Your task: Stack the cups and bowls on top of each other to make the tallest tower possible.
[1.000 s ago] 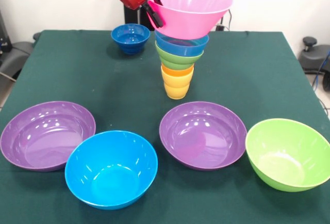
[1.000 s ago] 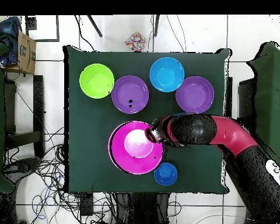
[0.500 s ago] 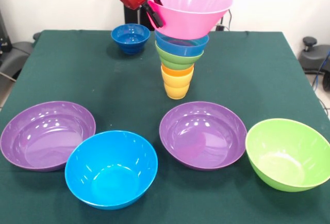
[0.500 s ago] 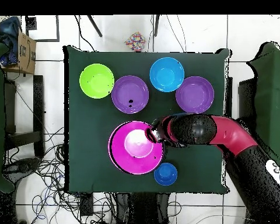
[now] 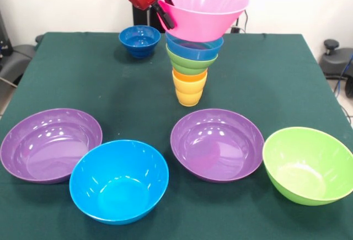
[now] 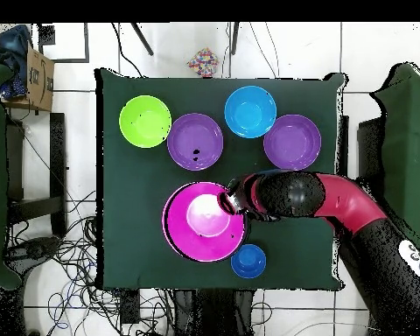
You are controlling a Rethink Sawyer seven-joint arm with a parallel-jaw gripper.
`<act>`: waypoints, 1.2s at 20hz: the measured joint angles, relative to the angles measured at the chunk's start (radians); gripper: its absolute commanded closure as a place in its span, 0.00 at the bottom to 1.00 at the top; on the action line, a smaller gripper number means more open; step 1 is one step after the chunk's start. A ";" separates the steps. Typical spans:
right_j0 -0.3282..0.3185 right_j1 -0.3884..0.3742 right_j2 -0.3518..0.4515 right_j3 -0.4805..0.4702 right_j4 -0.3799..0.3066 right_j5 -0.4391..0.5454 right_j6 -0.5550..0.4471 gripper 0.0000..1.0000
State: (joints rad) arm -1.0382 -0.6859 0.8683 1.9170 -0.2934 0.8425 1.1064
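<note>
Atop the tower (image 5: 190, 66), the end effector (image 5: 164, 12) grips the pink bowl's (image 5: 205, 5) rim; dark blue bowl (image 5: 139, 40) nearby.

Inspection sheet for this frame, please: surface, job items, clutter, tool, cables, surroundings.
Surface: dark green tablecloth, flat.
Job's things: tower of two cups and small green and light blue bowls; pink bowl on top, tilted. Dark blue small bowl apart. Two purple bowls, blue bowl and green bowl lie loose.
Clutter: nothing seen.
Tool: tool shut on the pink bowl's rim.
Cables: tangled on the floor.
Surroundings: cardboard box, tiled floor.
</note>
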 measured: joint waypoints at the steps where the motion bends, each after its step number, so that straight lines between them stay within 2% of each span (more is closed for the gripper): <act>1: 0.000 -0.002 0.000 0.001 0.000 0.000 0.000 1.00; 7: 0.000 -0.008 0.000 0.005 0.000 0.000 0.000 1.00; 8: 0.000 -0.008 0.000 0.007 0.000 0.000 0.000 0.00; 24: 0.000 -0.008 0.001 0.030 0.001 -0.001 0.000 0.00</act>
State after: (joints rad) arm -1.0382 -0.6938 0.8688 1.9467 -0.2929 0.8414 1.1064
